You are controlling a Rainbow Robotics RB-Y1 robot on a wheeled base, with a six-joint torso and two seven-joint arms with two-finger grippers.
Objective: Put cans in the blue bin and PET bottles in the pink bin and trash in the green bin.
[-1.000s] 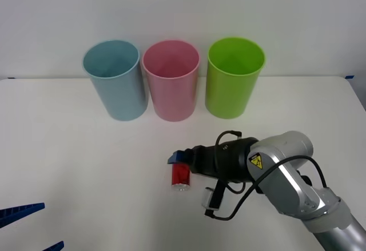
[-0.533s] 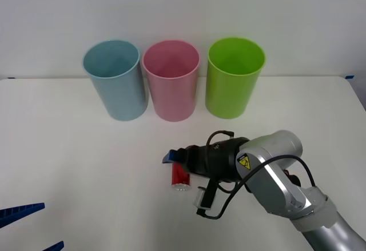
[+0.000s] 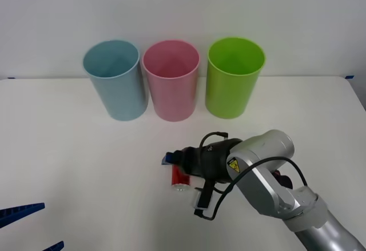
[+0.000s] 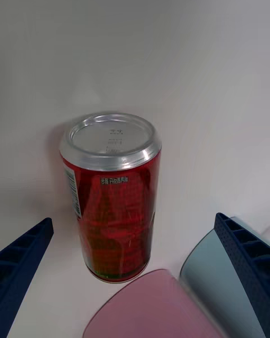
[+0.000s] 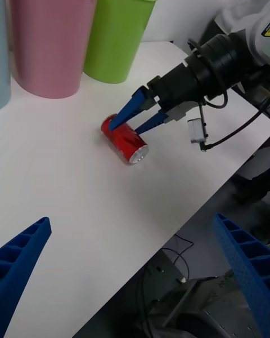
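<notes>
The red can [image 3: 180,176] lies on its side on the white bench [image 3: 68,159], toward the near middle, well in front of the three bins. One silver end faces the robot; the other end points toward the bins.

The bins stand upright in a row at the far side of the bench. From the robot's left to right: the blue bin [image 3: 114,79], the pink bin [image 3: 171,79], the green bin [image 3: 233,78]. Blue and pink stand just beside each other. Pink and green are close, with a narrow gap between them.

The right hand [image 3: 173,168] reaches in from the robot's right, low over the bench, at the can. Its blue ribbed fingers [image 5: 128,112] are spread, one on each side of the can's body. In the right wrist view the can [image 4: 111,194] sits between the two fingers with clear space on both sides; no contact is visible there. In the left wrist view the finger tips overlap the can [image 5: 124,138], and contact cannot be determined.

The left hand [image 5: 135,270] is held at the robot's near left, away from the can. Its fingers are spread wide and hold nothing.
</notes>
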